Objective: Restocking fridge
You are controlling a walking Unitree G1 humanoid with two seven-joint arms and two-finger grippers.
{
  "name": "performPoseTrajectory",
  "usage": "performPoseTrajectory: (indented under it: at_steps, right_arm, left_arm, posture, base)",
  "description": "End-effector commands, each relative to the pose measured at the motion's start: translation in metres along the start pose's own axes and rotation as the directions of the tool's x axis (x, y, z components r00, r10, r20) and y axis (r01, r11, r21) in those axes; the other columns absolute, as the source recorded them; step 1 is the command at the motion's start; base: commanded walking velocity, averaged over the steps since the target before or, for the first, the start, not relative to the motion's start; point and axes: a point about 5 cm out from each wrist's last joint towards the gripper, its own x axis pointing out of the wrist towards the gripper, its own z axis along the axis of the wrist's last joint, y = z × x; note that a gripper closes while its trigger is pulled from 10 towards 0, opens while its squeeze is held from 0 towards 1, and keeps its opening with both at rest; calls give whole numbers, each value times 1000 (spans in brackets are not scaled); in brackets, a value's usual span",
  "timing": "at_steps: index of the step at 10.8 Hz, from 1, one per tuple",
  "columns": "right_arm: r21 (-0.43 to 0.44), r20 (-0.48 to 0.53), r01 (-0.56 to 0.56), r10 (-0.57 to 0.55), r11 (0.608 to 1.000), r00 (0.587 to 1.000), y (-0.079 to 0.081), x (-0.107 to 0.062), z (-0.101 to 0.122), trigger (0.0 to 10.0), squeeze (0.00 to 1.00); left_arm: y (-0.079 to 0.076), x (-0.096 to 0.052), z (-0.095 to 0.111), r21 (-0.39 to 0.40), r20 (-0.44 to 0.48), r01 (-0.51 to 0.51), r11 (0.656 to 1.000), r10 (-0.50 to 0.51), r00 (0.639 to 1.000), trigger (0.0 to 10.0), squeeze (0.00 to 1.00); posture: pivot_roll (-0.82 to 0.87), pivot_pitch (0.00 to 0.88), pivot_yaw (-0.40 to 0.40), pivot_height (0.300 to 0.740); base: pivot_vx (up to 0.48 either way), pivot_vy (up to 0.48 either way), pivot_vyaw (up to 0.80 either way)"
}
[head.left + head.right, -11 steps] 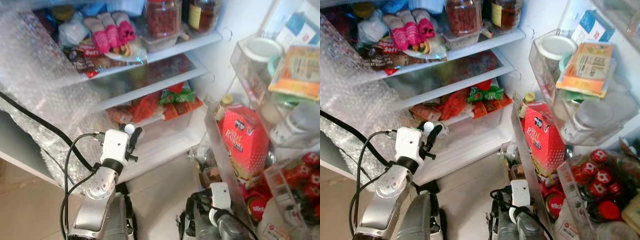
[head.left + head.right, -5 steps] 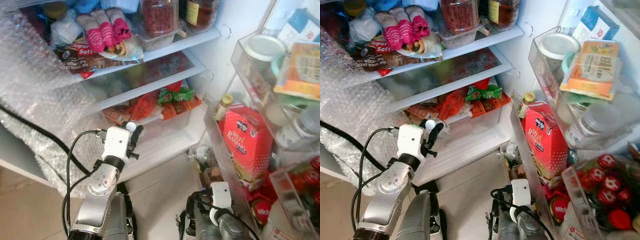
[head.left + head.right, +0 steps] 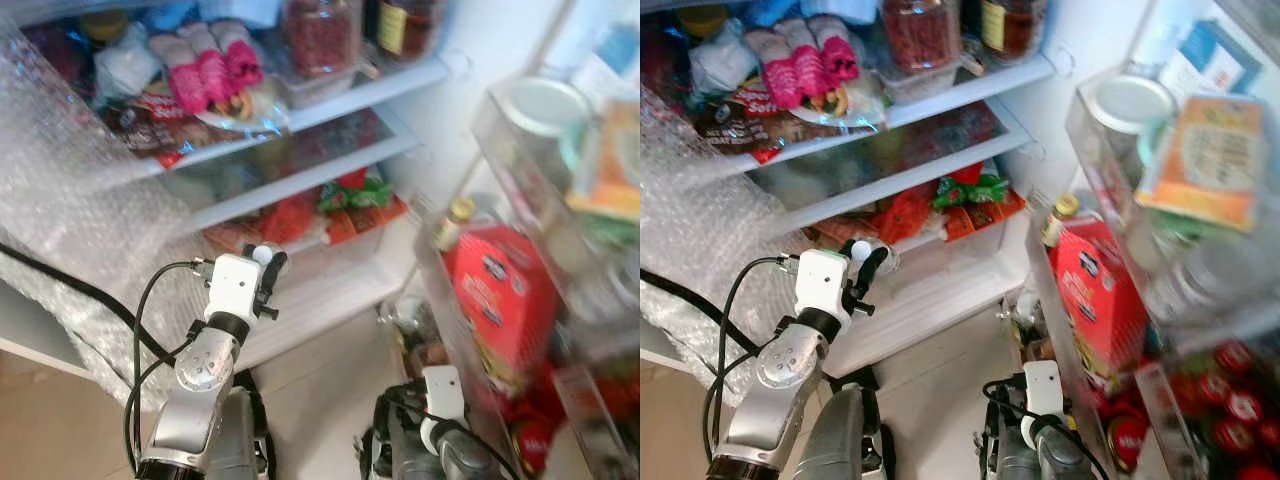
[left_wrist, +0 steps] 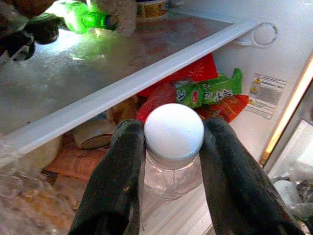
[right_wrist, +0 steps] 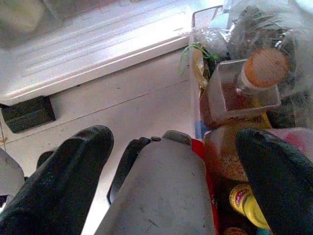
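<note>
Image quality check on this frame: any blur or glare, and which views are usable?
Left eye view: motion blur, worst on the door shelves and the red carton. Right eye view: the same smear on the door side, sharper around the left gripper. Left wrist view: sharp on the white-capped bottle, with bright glare on the glass shelf. Right wrist view: right gripper fingers soft, white drawer front overexposed.

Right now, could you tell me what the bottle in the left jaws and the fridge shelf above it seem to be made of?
The bottle looks like clear plastic with a matte white cap: you can see through it. The fridge shelf seems to be glass, glossy and reflective, edged with a white, probably plastic, trim.
</note>
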Motion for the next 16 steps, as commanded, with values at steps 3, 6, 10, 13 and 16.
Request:
performPoseTrajectory:
  at_steps: [3,6,10,13,16]
  right_arm:
    - [20,-162,-10,13,1000,987,4,-13,-41,10000,0]
    - [19,-161,-11,14,1000,987,5,-13,-41,10000,0]
    - [17,-162,-16,19,1000,987,7,-13,-41,10000,0]
    - [15,-165,-18,21,1000,986,8,-13,-42,10000,0]
    - [14,-165,-20,22,1000,986,8,-13,-42,10000,0]
  left_arm:
    - [-4,-2,-2,7,0,25,1000,-25,1000,10000,0]
    - [-4,-2,-2,8,1,26,1000,-26,1000,10000,0]
    - [-4,-2,-1,9,3,30,1000,-30,1000,10000,0]
    - [-5,-2,-1,17,4,35,999,-35,999,10000,0]
    - [-6,-2,-1,17,7,35,999,-36,999,10000,0]
  posture:
    - [-37,263,4,612]
    - [-35,264,5,612]
    - [-34,262,5,612]
    - [-35,261,5,612]
    - [-36,257,4,612]
  base:
    - [266,0,0]
    - [270,0,0]
    - [276,0,0]
    - [296,0,0]
    - [317,0,0]
